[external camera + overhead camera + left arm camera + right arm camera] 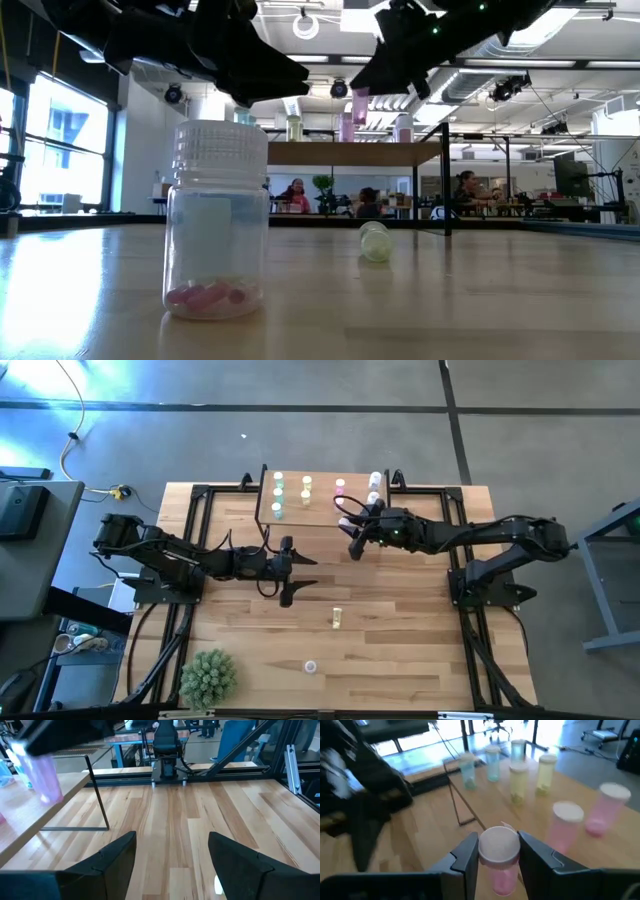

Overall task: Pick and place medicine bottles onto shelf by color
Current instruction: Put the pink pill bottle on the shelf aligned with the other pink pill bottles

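The right end effector (496,851) is closed on a pink bottle (498,858), gripped just under its pale round cap between the two dark fingers (465,854). The bottle is held upright, lifted off the surface (400,610), at the front edge of the shelf (320,510) near its right end. The right arm is stretched from its base, right of the shelf, towards the shelf, with the wrist low and level.

The left end effector (172,852) is spread wide and holds nothing; bare wood planks are seen between its fingers (112,857). The left arm is stretched level across the surface from its base, left of the shelf, with the end effector in front of the shelf's left half and pointing right.

The shelf is a small light-wood board on thin black legs. Three green bottles (492,762) are stood at its left end, two yellow bottles (518,781) next to them, and two more pink bottles (609,807) towards the right end, all translucent cylinders with light caps. A white-capped bottle (374,481) is seen at the shelf's right corner.

Well in front of the shelf, a yellowish bottle (338,618) is laid on its side on the surface. Farther in front, a clear ribbed-capped bottle (217,220) with pink pills at its bottom is stood upright. A spiky green plant ball (208,677) is set at the surface's near left corner, well apart from the shelf.
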`<state>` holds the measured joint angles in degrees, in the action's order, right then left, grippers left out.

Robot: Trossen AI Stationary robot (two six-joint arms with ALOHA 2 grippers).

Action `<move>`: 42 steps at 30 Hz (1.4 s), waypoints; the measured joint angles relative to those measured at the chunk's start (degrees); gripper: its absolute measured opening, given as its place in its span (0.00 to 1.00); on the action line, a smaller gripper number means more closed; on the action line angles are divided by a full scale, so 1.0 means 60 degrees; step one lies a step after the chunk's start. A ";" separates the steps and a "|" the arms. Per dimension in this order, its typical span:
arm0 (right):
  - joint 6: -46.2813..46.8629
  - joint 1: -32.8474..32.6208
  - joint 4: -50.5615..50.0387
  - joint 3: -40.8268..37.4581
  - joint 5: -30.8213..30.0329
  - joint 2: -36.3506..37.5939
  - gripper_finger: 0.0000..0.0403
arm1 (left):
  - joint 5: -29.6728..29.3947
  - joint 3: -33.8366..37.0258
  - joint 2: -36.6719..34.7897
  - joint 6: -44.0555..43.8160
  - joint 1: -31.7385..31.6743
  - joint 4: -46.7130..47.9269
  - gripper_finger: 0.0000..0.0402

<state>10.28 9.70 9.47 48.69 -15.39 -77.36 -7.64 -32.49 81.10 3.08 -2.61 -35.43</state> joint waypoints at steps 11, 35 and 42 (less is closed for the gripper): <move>-0.0040 0.0655 0.0337 0.0419 0.0347 -0.0883 0.26 | -0.0018 0.0000 0.0000 0.0009 0.0000 0.0157 0.59; -0.0476 0.1111 0.0689 0.0448 0.1146 -0.1327 0.26 | -0.0087 0.0000 0.0000 -0.0009 0.0000 0.0225 0.59; -0.0468 0.1410 0.0686 0.0448 0.1190 -0.1331 0.26 | -0.0087 0.0000 0.0000 -0.0009 0.0000 0.0228 0.59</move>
<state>7.47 18.16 13.58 51.37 -8.25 -85.34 -8.16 -32.49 81.10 3.03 -2.61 -34.06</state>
